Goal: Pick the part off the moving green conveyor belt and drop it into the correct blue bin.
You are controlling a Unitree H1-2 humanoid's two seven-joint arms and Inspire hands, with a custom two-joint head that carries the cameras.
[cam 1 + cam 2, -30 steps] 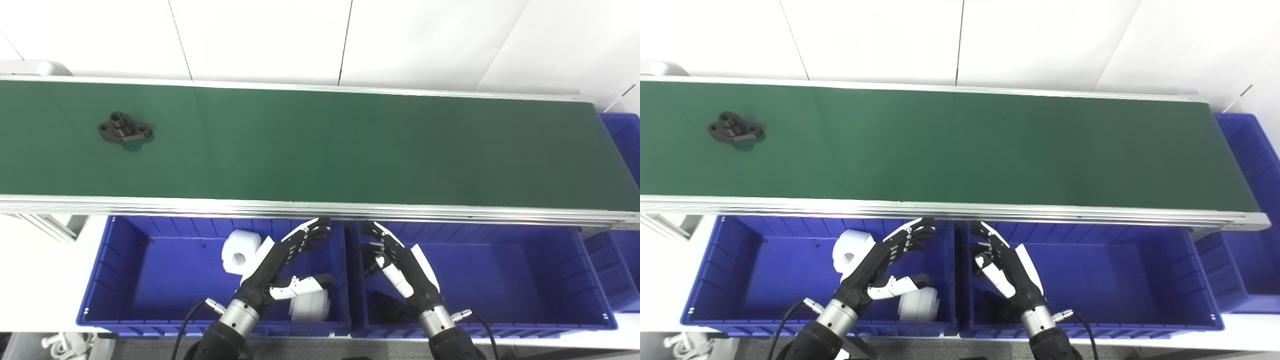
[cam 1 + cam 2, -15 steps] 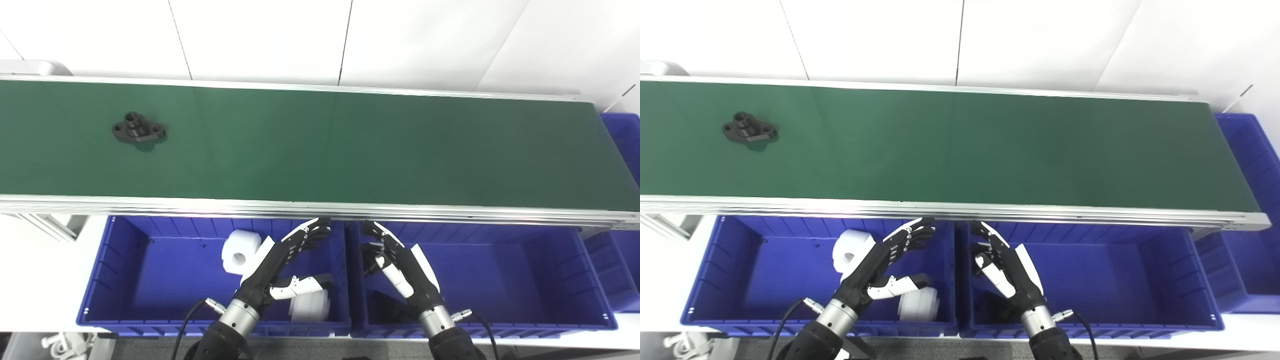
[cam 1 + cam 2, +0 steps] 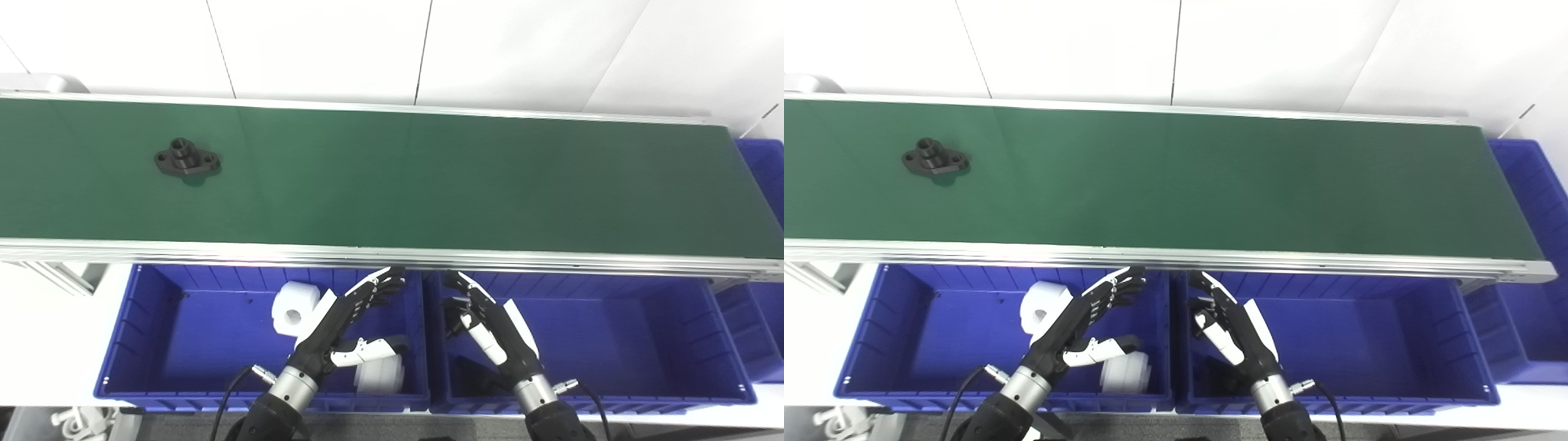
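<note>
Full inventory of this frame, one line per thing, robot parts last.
conveyor belt: 1, green with silver rails, spans the picture.
flanged part: 1, black, on the belt's left portion.
left bin: 1, blue, below the belt.
white parts: 2 visible, in the left bin, one partly behind the left hand.
middle bin: 1, blue, dark item partly hidden by the right hand.
far bin: 1, blue, at the belt's right end.
wall panels: white, behind the belt.
left hand: open, over the left bin.
right hand: open, over the middle bin.
</note>
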